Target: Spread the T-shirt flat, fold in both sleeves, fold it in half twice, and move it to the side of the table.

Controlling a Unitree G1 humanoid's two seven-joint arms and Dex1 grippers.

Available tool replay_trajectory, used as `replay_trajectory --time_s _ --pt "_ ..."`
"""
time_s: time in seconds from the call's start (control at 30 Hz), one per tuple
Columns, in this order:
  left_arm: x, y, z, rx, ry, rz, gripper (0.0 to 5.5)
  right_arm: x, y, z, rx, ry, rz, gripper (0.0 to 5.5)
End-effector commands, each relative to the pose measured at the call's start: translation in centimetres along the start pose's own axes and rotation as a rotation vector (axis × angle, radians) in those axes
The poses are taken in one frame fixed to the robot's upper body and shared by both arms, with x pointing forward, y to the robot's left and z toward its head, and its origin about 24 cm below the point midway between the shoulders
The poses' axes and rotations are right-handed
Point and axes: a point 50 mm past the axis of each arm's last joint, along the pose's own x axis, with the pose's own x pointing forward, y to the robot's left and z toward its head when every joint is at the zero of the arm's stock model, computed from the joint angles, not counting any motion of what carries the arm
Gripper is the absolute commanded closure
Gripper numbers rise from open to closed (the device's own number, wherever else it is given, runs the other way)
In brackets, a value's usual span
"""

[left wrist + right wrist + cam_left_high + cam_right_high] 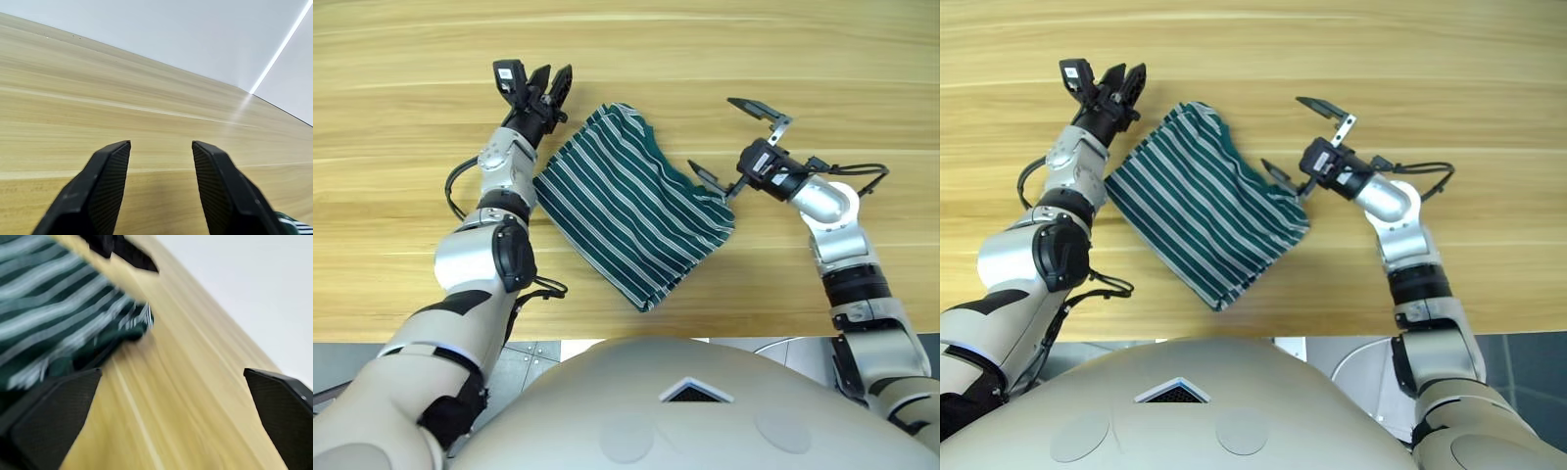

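Folded T-shirt (pixel 1205 211) lies between left gripper (pixel 1128 74) and right gripper (pixel 1286 134).

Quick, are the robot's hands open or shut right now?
Left gripper: open, empty.
Right gripper: open wide, empty, at the T-shirt's edge.

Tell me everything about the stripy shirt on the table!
The T-shirt is dark green cloth with thin pale stripes. It is folded into a thick, roughly square bundle with a rumpled far corner, lying flat and slantwise on the wooden table. The left gripper sits just off its far left corner, apart from it. The right gripper is at its right corner, jaws wide open, one reaching the edge; whether it touches is unclear.
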Motion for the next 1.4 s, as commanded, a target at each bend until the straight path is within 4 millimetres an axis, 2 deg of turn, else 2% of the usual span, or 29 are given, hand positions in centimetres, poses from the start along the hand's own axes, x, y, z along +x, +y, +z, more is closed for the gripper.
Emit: replay_trajectory --time_s 0.03,0.17,0.43,0.53,0.63,0.7,0.9,1.13,1.3,1.4 --pt "0.1 -0.1 0.1 0.007 -0.009 -0.001 3.17 -1.4 0.5 -0.7 -0.035 0.044 0.044 0.15" --pt "0.1 -0.2 0.0 0.005 -0.006 -0.002 3.17 -1.5 0.2 -0.3 -0.042 0.026 0.028 0.15" --pt "0.4 -0.3 0.4 0.007 -0.013 -0.005 3.17 -0.9 -2.6 3.5 -0.015 -0.172 -0.155 0.15" --pt "0.4 -0.4 0.4 0.005 -0.014 -0.005 3.17 -0.8 -1.6 4.5 -0.012 -0.211 -0.093 0.15" --pt "0.5 -0.5 0.3 0.002 -0.012 -0.007 3.17 -0.9 0.2 4.0 -0.058 -0.163 0.028 0.15" --pt "0.5 -0.5 0.3 0.001 -0.012 -0.008 3.17 -1.1 0.8 3.6 -0.075 -0.133 0.068 0.15" --pt "0.4 -0.5 0.1 0.001 -0.009 -0.009 3.17 -1.6 1.3 2.4 -0.102 -0.061 0.112 0.15" --pt "0.3 -0.4 0.0 0.002 -0.007 -0.007 3.17 -3.1 0.8 0.4 -0.146 0.075 0.107 0.15" --pt "0.3 -0.4 0.0 0.000 -0.007 -0.006 3.17 -4.0 1.8 -0.6 -0.152 0.128 0.172 0.15" --pt "0.3 -0.5 -0.1 -0.001 -0.007 -0.007 3.17 -4.0 2.7 -0.3 -0.144 0.105 0.224 0.15"
